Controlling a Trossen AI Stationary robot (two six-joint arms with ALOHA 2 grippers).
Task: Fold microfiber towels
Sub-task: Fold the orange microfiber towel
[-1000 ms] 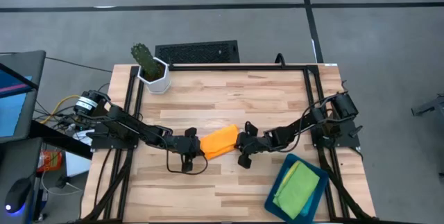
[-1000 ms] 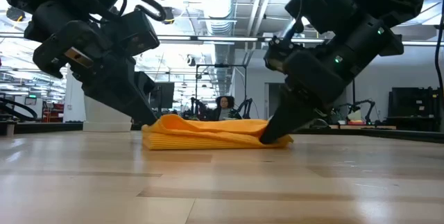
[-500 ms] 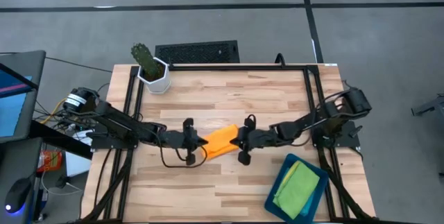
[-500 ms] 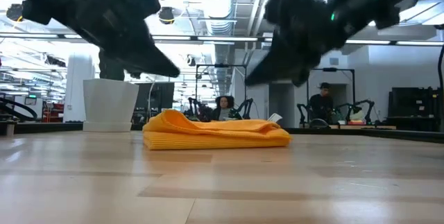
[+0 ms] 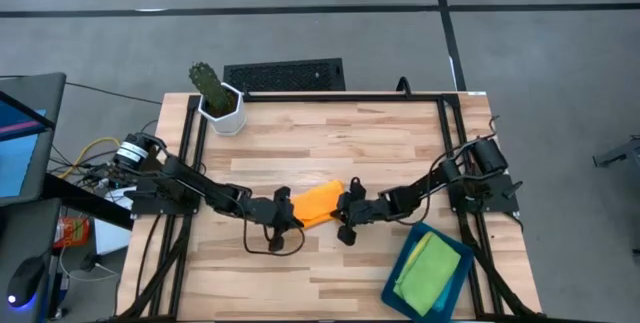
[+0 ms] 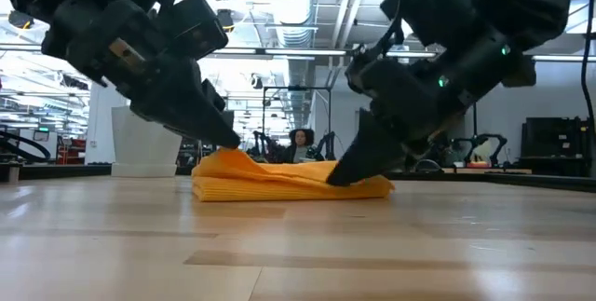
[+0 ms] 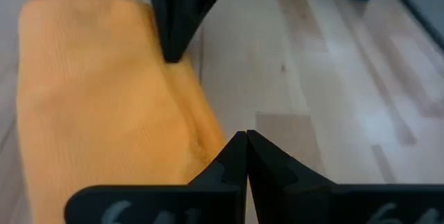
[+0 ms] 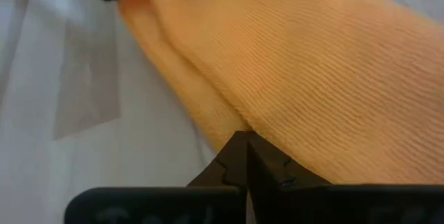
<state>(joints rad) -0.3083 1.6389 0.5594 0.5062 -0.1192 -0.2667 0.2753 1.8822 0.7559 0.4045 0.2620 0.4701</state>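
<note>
**Both grippers closed at orange towel's ends**

Left gripper and right gripper have fingers pressed together, tips at opposite ends of the folded orange towel, mid-table; whether cloth is pinched is unclear. Recommendation: press evenly, keeping edges aligned.

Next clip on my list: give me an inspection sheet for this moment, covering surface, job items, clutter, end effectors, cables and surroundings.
Surface: light wooden slat table, in a black frame.
Job's things: folded orange microfiber towel at the table's middle; green and yellow microfiber towels stacked in the dark teal rectangular tray at the right front corner.
Clutter: cactus in a white pot at the left rear corner.
End effectors: left end effector shut at the orange towel's left end; right end effector shut at its right end.
Cables: yellow and black wires beside the left arm's base.
Surroundings: grey floor; a seated person far behind the table.
</note>
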